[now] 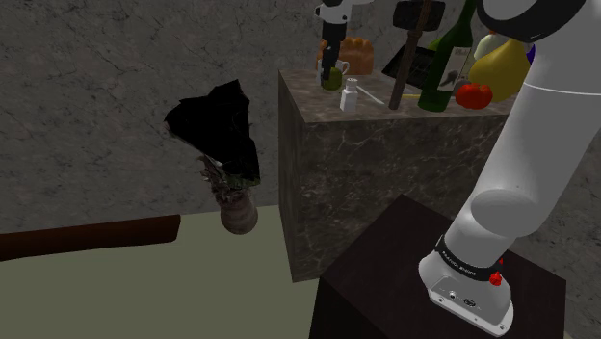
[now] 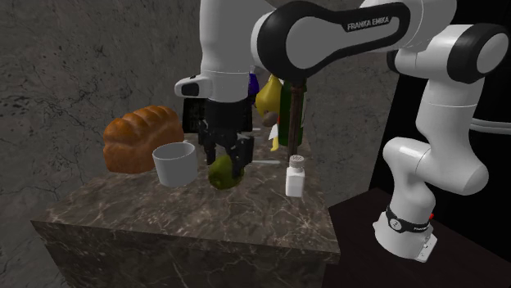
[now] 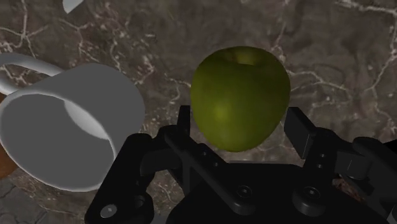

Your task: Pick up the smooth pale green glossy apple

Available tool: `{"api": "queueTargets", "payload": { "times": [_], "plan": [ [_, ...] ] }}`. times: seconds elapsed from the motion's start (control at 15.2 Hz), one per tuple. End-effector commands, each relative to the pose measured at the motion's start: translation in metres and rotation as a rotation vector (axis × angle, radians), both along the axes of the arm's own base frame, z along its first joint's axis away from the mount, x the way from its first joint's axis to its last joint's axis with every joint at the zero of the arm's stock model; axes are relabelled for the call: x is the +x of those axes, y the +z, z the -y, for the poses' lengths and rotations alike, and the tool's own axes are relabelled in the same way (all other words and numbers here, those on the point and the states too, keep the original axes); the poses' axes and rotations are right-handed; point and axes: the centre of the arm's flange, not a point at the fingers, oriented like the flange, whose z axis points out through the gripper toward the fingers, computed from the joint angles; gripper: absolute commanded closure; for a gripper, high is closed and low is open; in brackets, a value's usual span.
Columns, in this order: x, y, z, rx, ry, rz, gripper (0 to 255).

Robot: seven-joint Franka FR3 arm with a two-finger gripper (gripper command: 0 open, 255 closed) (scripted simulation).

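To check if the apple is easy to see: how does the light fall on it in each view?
Shoulder view: dim overall, the apple a small green patch. Second exterior view: it sits shaded under the gripper, dull olive. Wrist view: evenly lit, with a soft paler sheen on its side.

The arm is made of glossy white rounded shells with dark joints between them. At the upper middle of the second exterior view a black band carries "FRANKA EMIKA" in white letters. At that view's lower right a black ring with small white print circles the white column, a red dot beside it. The white base flange has small dark sockets. The pincer is all black and blocky, with round screw heads on its body.
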Motion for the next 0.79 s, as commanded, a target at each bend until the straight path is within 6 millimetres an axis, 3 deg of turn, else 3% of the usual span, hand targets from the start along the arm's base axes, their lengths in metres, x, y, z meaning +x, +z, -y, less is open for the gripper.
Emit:
{"api": "queueTargets", "payload": {
  "times": [0.0,0.59,0.73],
  "plan": [
    [0.0,0.011,-0.001,0.0,0.0,0.0,255],
    [0.0,0.058,-0.001,0.0,0.0,0.0,255],
    [0.0,0.059,-0.001,0.0,0.0,0.0,255]
  ]
}}
